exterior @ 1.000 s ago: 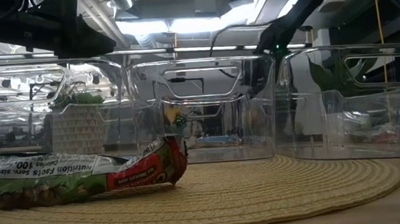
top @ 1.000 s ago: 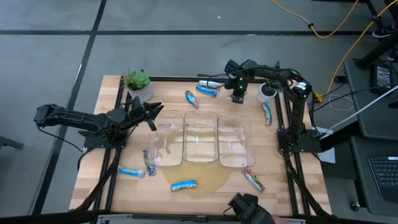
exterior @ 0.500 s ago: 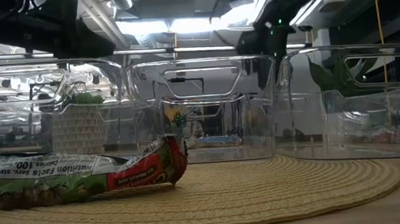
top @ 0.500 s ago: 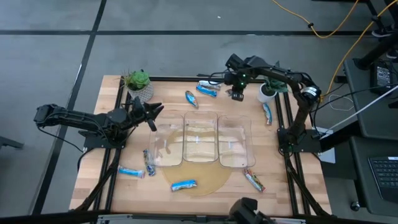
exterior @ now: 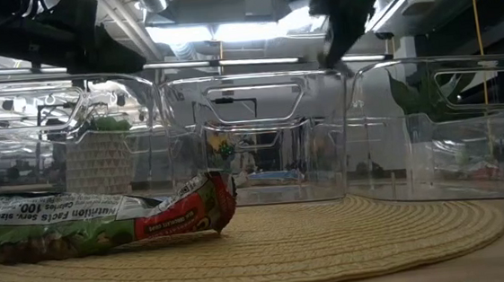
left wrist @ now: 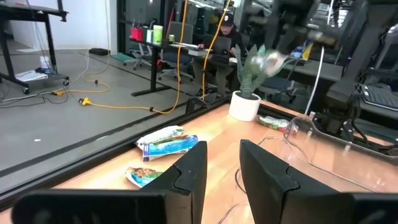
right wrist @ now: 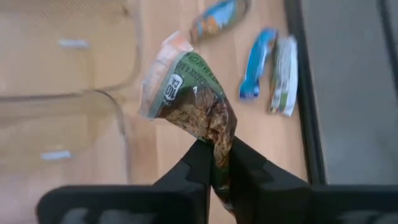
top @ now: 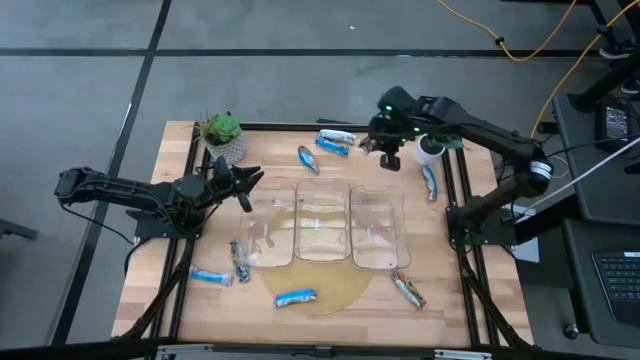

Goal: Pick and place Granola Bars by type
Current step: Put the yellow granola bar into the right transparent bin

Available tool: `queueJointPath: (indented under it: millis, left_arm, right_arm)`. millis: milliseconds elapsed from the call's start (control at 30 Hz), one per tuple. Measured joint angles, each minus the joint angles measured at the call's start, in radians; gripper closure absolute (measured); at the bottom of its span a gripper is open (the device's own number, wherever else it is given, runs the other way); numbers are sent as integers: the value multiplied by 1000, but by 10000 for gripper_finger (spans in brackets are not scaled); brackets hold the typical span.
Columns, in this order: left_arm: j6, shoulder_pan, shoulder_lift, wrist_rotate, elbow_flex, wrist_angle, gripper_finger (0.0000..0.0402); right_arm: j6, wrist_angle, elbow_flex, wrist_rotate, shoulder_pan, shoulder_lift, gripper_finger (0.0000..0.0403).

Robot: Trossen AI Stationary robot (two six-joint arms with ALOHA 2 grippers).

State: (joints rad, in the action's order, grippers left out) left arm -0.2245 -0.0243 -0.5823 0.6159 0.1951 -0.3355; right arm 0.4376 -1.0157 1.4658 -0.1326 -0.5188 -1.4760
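Observation:
My right gripper (top: pixel 388 152) hangs over the table's far side, behind the right-hand clear bin, shut on a green-and-orange granola bar (right wrist: pixel 191 87). The left wrist view shows that bar (left wrist: pixel 272 58) high above the table. Other bars lie flat on the wood: two blue-and-white ones (top: pixel 335 142) by the far edge, one (top: pixel 308 158) near them, one (top: pixel 430 182) at the right, and several in front of the bins. A green-and-red bar (exterior: pixel 96 221) lies on the woven mat. My left gripper (top: pixel 247 186) waits open beside the left bin. My right gripper pinches the green-and-orange bar by one crumpled end (right wrist: pixel 216 138) between its two fingers (right wrist: pixel 194 163), which come from above and point down. The bar is lifted clear of the table, and its other end (right wrist: pixel 166 59) sticks out past the fingertips.
Three clear bins (top: pixel 325 190) stand side by side mid-table, partly on a round woven mat (top: pixel 335 292). A potted plant (top: pixel 224 134) sits at the far left corner, a white cup (top: pixel 428 150) at the far right. A person sits at a desk (left wrist: pixel 225 34) beyond the table.
My right gripper has risen from low behind the bins to above their rims, staying shut, while its arm has stretched out toward the table's right.

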Motion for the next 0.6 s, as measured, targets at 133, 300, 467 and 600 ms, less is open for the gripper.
queueJointPath:
  millis: [133,300,467,600]
  left_arm:
    - [1,0,0,-8,0,37,311]
    - [1,0,0,-10,0,53,313]
    - [1,0,0,-11,0,53,310]
    - [1,0,0,-12,0,52,309]
  right_arm:
    - [-69,-1,0,8,57,109,363]
    - [-177,-1,0,8,123,231,351]
    - [-240,0,0,8,171,311,363]
    - [-260,0,0,10,194,340,367]
